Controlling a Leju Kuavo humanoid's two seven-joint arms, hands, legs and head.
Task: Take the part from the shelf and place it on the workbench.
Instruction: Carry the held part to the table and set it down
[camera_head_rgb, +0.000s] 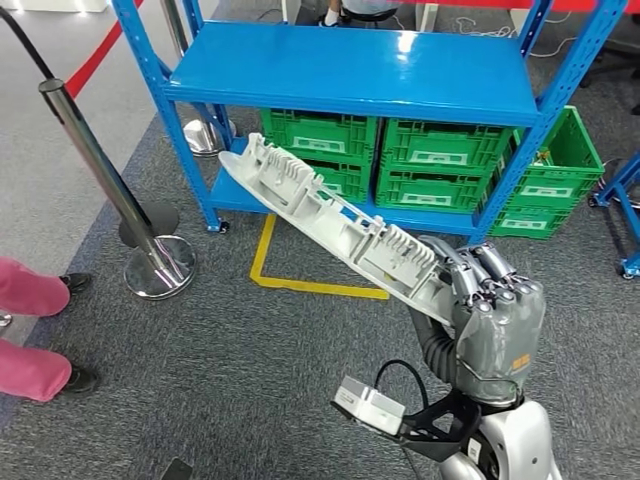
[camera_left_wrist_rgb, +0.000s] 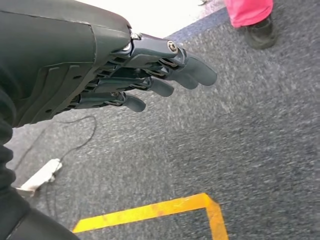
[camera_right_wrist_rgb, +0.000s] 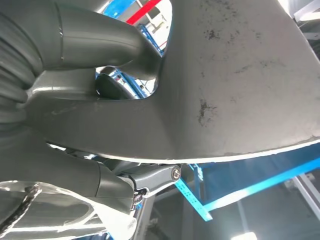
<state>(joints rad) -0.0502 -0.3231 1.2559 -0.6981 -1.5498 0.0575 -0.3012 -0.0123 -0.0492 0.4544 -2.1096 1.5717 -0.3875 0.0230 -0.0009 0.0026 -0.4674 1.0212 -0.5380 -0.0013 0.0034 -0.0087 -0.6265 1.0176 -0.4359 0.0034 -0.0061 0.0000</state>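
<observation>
A long pale grey plastic part (camera_head_rgb: 332, 222) with ribs on its upper face reaches from my right hand (camera_head_rgb: 494, 318) up and left toward the blue shelf (camera_head_rgb: 355, 70). My right hand grips its near end, off the shelf and above the carpet. In the right wrist view the part's dark smooth underside (camera_right_wrist_rgb: 234, 80) lies against my thumb (camera_right_wrist_rgb: 102, 35). My left hand (camera_left_wrist_rgb: 124, 75) hangs over the grey carpet with its fingers (camera_left_wrist_rgb: 188, 70) stretched out and nothing in them.
Green crates (camera_head_rgb: 392, 160) stand on the shelf's lower level, two more (camera_head_rgb: 555, 175) beside it at the right. A chrome barrier post (camera_head_rgb: 113, 180) with a round base stands at the left. A person's pink trouser legs (camera_head_rgb: 30, 330) are at the left edge. Yellow floor tape (camera_head_rgb: 302, 280).
</observation>
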